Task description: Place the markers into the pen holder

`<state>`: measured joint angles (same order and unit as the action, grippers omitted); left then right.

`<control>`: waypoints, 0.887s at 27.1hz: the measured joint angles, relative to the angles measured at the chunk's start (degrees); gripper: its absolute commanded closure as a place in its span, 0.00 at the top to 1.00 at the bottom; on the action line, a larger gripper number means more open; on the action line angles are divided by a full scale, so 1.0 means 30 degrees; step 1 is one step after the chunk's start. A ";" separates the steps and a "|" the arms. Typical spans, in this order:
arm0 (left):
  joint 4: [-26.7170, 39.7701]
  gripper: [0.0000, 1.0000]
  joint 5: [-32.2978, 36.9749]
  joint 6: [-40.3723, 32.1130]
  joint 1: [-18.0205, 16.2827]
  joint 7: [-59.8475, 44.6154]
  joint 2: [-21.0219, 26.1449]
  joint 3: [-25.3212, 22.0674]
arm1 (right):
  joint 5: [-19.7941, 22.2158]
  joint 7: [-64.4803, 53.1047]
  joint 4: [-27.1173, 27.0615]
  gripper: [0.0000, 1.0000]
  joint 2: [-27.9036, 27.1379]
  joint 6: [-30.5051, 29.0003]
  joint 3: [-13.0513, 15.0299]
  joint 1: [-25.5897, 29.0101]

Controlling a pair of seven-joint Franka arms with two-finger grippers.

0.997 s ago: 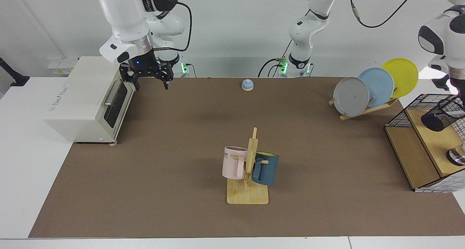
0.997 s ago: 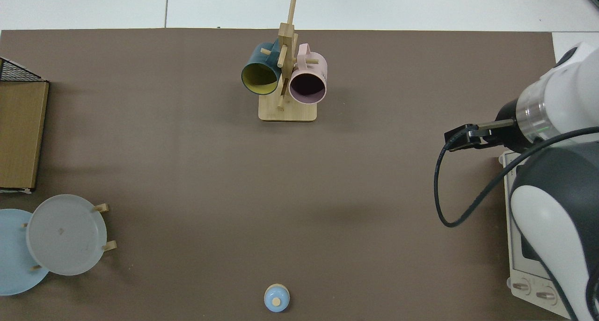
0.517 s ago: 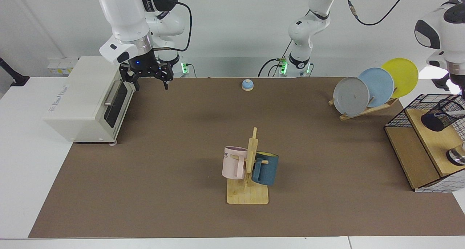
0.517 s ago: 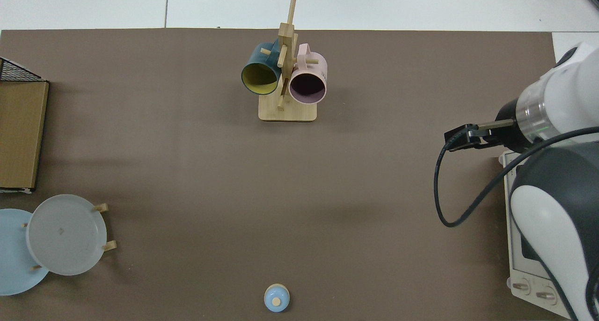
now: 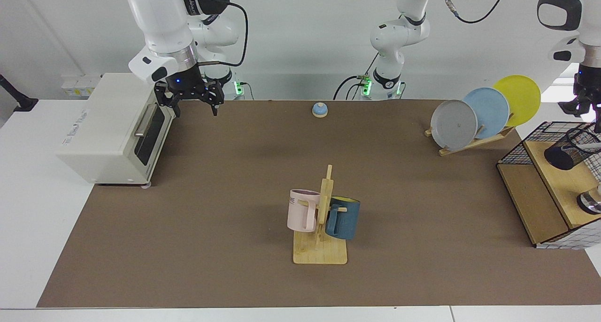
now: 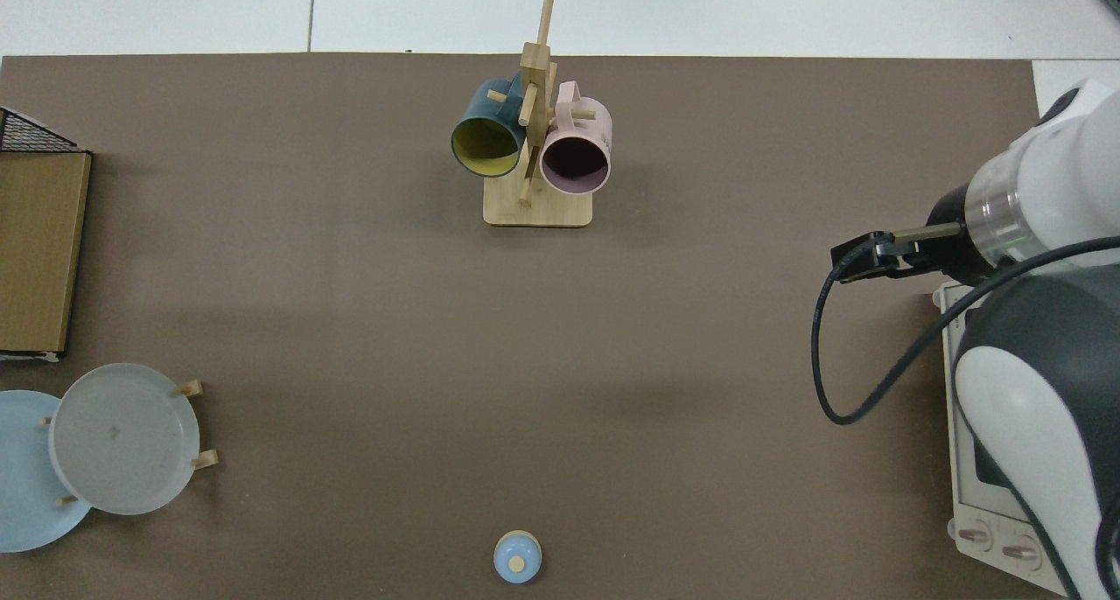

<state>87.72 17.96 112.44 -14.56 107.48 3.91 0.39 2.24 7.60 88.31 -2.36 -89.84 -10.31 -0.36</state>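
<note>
Pen holder: sited directly below left gripper, whose finger state cannot be told. Right gripper: spread, empty, parked far off.

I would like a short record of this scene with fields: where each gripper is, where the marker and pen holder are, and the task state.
left gripper: raised above the pen holder, at the view's right edge, holding nothing
right gripper: open, waiting beside the toaster oven
pen holder: on the wooden shelf of the wire basket
marker: pale end shows at the holder's mouth
task state: marker appears to be in the holder
</note>
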 measured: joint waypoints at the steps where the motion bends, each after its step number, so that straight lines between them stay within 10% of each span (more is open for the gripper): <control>1: 0.0000 1.00 -0.0163 -0.0346 0.0359 -0.0845 -0.0057 -0.0193 | 0.0000 0.0000 0.0000 1.00 0.0000 0.0000 0.0000 0.0000; 14: -0.0013 1.00 -0.1840 -0.5141 0.4683 -1.4560 -0.0969 -0.0576 | 0.0000 0.0000 0.0000 1.00 0.0000 0.0000 0.0000 0.0000; 24: -0.0012 1.00 -0.5821 -0.7533 0.5780 -2.2990 -0.1604 -0.0506 | 0.0000 0.0000 0.0000 1.00 0.0000 0.0000 0.0000 0.0000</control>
<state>87.68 0.50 89.84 2.78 38.51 -0.90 -1.13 2.24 7.60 88.31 -2.36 -89.84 -10.31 -0.36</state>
